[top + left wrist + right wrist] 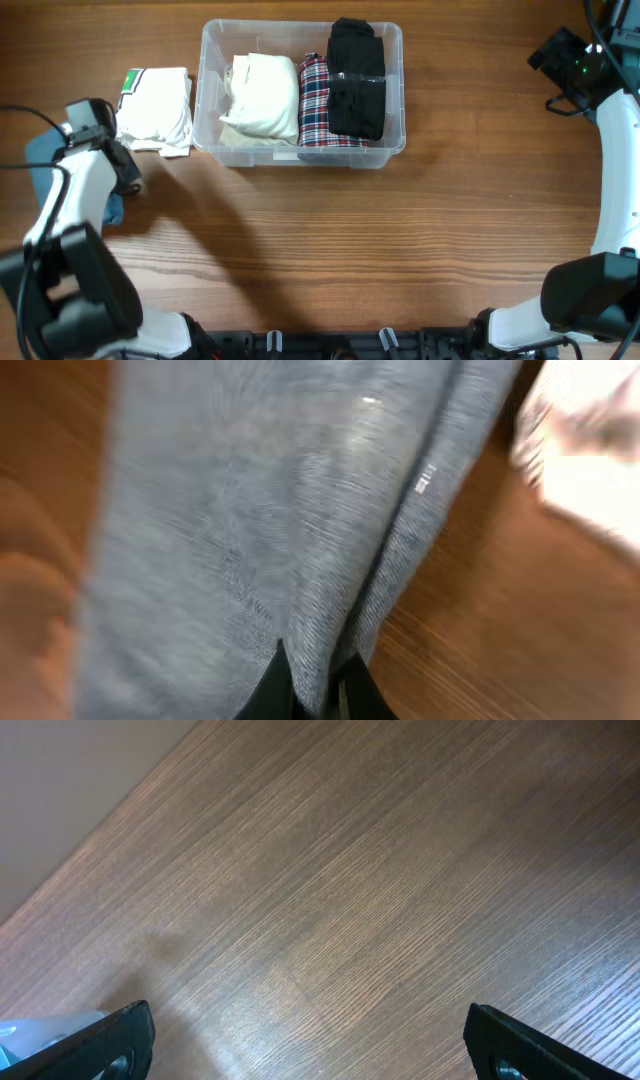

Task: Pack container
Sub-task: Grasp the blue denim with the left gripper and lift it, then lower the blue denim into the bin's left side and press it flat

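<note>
Packed in container (204, 90), upper centre: cream garment (262, 95), plaid garment (314, 100), black garment (356, 80). Pinching grey garment (250, 510) with left gripper (315, 695); fingers spread wide on right gripper (310, 1045).

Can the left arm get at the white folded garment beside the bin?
Probably yes: the white garment lies uncovered beside the left gripper, outside the container, though that gripper may hold grey cloth.

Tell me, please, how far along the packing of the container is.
Done: a cream garment, a red plaid garment and a black garment sit folded in the clear container. In hand: the left gripper pinches a grey garment. Left: that one and the white folded garment beside the container. The right gripper hangs open over the wooden table.
</note>
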